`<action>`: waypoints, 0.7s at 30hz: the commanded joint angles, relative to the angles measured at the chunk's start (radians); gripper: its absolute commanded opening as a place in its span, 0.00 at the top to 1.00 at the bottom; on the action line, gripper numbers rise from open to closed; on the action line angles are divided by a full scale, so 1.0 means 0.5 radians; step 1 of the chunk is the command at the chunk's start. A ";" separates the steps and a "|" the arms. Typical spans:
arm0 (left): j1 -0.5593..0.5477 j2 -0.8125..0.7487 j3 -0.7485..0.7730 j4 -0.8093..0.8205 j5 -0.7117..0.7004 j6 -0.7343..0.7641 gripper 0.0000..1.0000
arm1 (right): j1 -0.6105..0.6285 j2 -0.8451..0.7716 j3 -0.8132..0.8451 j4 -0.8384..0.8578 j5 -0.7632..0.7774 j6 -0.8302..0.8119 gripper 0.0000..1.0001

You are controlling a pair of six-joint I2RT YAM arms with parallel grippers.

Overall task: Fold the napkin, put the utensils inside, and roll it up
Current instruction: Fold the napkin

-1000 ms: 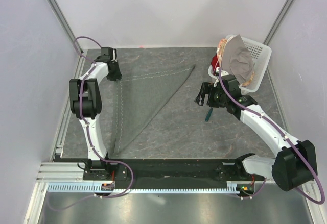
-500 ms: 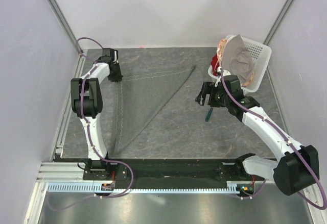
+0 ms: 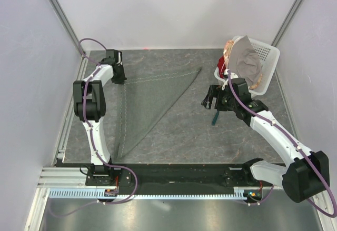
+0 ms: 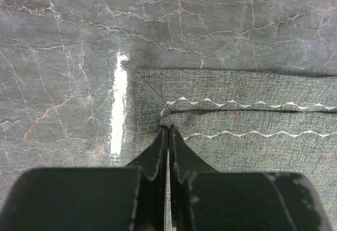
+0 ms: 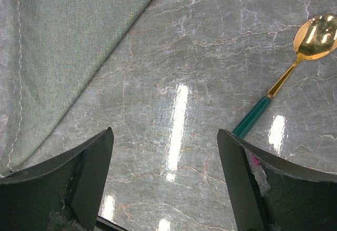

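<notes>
Cloth of dark grey-green, the napkin (image 3: pixel 148 100) lies flat on the marbled table (image 3: pixel 200 136) as a triangle; its square corner sits far left, one point reaches toward the far right, the other runs to the near left. The left gripper (image 4: pixel 167 132) has its jaws pressed together on that far-left corner, with the stitched hem puckered up between the tips. The right gripper (image 5: pixel 164 134) hangs spread wide with nothing in it, over bare table between the napkin's slanted edge and the spoon (image 5: pixel 277 85); the spoon lies right of the napkin, apart from it and near the white basket (image 3: pixel 266 62).

The pinch looks shallow, right at the hem; it may hold only the upper layer, so a lift could peel the layers apart and undo the fold; thin cloth could also slide out under a pull. Dragging the corner low across the table would likely bunch the fabric. The spoon is slim and lies flat on a glossy surface; fingers closing on it could skid off the handle or nudge it toward the basket.
</notes>
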 commanded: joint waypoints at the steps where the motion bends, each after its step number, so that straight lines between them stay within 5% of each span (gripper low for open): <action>1: -0.013 -0.132 0.039 -0.029 -0.064 0.049 0.98 | -0.008 -0.027 0.004 0.001 0.009 0.016 0.11; 21: 0.008 -0.055 0.254 -0.082 -0.123 0.101 0.98 | -0.005 -0.046 0.004 -0.008 0.003 0.022 0.11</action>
